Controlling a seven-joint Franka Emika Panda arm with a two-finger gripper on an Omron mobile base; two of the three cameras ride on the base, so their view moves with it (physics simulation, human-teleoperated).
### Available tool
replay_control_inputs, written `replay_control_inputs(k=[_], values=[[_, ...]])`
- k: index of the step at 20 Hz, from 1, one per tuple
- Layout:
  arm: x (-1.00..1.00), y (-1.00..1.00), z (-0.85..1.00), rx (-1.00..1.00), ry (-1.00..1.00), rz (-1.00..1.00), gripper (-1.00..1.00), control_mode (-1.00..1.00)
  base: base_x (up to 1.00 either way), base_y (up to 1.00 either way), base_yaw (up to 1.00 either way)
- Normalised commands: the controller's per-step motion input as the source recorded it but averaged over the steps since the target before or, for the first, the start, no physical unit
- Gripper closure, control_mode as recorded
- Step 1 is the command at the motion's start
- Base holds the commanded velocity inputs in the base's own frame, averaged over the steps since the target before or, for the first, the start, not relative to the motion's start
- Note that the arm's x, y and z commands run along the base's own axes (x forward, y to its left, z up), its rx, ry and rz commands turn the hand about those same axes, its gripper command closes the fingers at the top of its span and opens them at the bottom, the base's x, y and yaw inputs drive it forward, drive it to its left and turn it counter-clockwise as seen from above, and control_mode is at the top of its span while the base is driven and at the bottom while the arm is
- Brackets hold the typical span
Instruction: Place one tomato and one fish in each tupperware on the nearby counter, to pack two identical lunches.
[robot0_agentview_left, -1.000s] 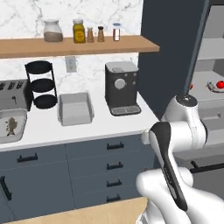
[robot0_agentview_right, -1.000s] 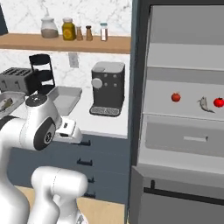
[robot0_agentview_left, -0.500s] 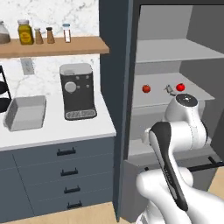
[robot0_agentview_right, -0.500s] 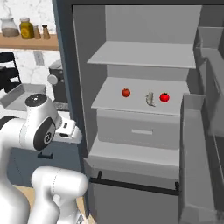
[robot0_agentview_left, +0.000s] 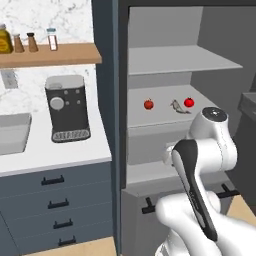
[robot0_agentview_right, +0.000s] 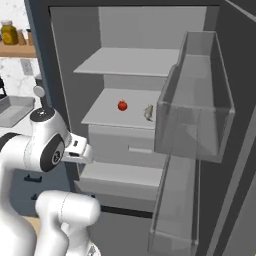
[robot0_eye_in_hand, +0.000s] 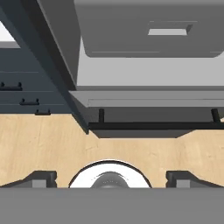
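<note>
On the middle shelf of the open fridge lie a red tomato, a mottled fish and a second tomato. From the right base view one tomato and the fish show beside the door bin. A grey tupperware sits on the white counter at the far left, seen also as the tupperware. My gripper is open and empty, pointing down at the floor in front of the fridge's bottom drawer, well below the shelf.
A black coffee machine stands on the counter under a wooden shelf with jars. The fridge door with clear bins hangs open on the right. Blue-grey cabinet drawers lie left of the fridge.
The whole picture has slid from the counter to the open fridge, so the base has driven right. The food on the shelf has not moved. The gripper stays open.
</note>
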Motion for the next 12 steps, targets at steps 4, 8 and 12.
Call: replay_control_inputs(k=[4, 8, 12], values=[[0.00, 0.00, 0.00, 0.00, 0.00, 0.00, -1.00, 1.00, 0.57, -0.14, -0.09], [0.00, 0.00, 0.00, 0.00, 0.00, 0.00, -1.00, 1.00, 0.61, -0.29, -0.16], [0.00, 0.00, 0.00, 0.00, 0.00, 0.00, -1.00, 1.00, 0.32, -0.50, -0.11]])
